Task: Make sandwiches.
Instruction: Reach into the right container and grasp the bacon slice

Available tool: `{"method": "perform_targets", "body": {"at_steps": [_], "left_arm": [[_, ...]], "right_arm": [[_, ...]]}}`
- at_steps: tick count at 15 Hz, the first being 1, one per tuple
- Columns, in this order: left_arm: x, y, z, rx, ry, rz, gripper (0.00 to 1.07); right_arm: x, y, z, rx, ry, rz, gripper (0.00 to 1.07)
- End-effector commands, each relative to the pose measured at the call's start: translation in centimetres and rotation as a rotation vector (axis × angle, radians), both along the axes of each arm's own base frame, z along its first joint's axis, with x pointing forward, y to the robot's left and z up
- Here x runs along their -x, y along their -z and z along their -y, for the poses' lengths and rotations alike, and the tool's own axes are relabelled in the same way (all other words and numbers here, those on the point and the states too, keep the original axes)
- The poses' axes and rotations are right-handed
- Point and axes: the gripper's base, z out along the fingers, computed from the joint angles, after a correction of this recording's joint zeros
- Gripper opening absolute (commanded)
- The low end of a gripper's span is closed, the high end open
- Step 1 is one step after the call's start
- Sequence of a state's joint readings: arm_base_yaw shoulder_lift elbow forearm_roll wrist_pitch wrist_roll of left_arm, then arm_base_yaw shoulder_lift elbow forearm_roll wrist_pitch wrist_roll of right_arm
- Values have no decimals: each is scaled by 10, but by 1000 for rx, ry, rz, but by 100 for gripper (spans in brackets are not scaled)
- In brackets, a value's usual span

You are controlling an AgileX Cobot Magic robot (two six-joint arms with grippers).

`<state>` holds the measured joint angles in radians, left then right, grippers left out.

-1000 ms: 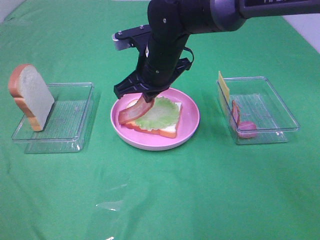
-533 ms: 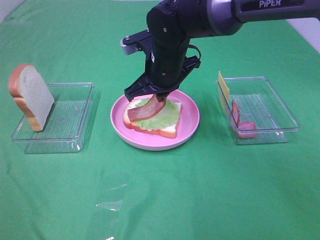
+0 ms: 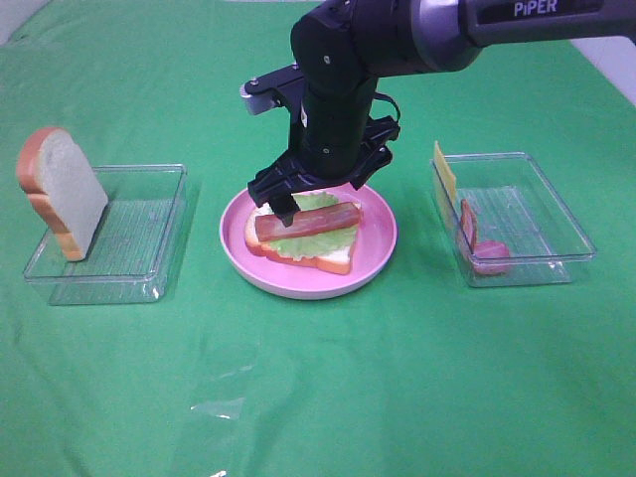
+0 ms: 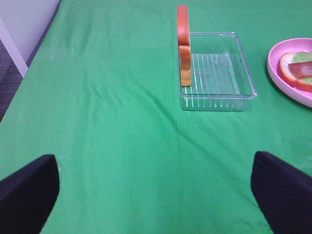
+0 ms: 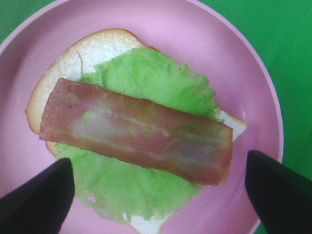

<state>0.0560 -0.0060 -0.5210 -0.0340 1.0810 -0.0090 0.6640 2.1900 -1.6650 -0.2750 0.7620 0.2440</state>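
My right jaws stand wide apart and hold nothing. In the right wrist view their dark fingertips (image 5: 36,195) sit at either side of the bacon strip (image 5: 136,129), clear of it. They hang just above the half-built sandwich (image 3: 303,240), pointing down at it.

The bacon lies flat across the lettuce (image 5: 156,78), which covers a bread slice (image 5: 83,48) with an orange-brown crust. That stack sits in the middle of the round pink plate (image 3: 380,243), near the centre of the bench.

My left jaws are also spread wide with nothing between them. Their fingertips (image 4: 27,190) hang over bare green cloth (image 4: 122,136), well apart from everything else.

To the left of the plate a clear tray (image 3: 149,214) holds a second bread slice (image 3: 62,194), which stands on edge at the tray's far left end.

To the right of the plate another clear tray (image 3: 542,189) has a yellow cheese slice (image 3: 443,171) propped against its left wall. Pink ham (image 3: 489,255) lies in its front corner, with another reddish strip just beside it.
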Motion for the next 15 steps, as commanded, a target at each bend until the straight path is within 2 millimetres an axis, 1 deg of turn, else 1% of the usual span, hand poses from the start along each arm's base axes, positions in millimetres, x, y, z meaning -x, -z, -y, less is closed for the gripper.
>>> {"method": "perform_targets", "body": {"at_steps": [1, 2, 3, 4, 7, 9, 10, 11, 12, 13, 14, 15], "left_arm": [[0, 1, 0, -1, 2, 3, 100], [0, 1, 0, -1, 2, 3, 100], [0, 1, 0, -1, 2, 3, 100], [0, 1, 0, -1, 2, 3, 100], [0, 1, 0, -1, 2, 3, 100], [0, 1, 0, -1, 2, 3, 100], [0, 1, 0, -1, 2, 3, 100], [0, 1, 0, -1, 2, 3, 100], [0, 1, 0, -1, 2, 3, 100], [0, 1, 0, -1, 2, 3, 100], [0, 1, 0, -1, 2, 3, 100], [0, 1, 0, -1, 2, 3, 100]], "right_arm": [[1, -13, 1, -2, -10, 16, 98], [2, -18, 1, -9, -10, 25, 98], [4, -32, 3, -24, -9, 46, 98], [6, -42, 5, -26, -3, 49, 98], [15, -73, 19, 39, -1, 54, 98], [20, -94, 37, 103, 32, 55, 98], [19, -103, 49, 113, 62, 49, 98], [19, -106, 54, 118, 75, 44, 98], [18, -112, 67, 132, 100, 26, 98], [16, -115, 83, 139, 139, -15, 98], [14, -112, 109, 139, 193, -140, 98], [12, -111, 119, 110, 215, -188, 98]]}}
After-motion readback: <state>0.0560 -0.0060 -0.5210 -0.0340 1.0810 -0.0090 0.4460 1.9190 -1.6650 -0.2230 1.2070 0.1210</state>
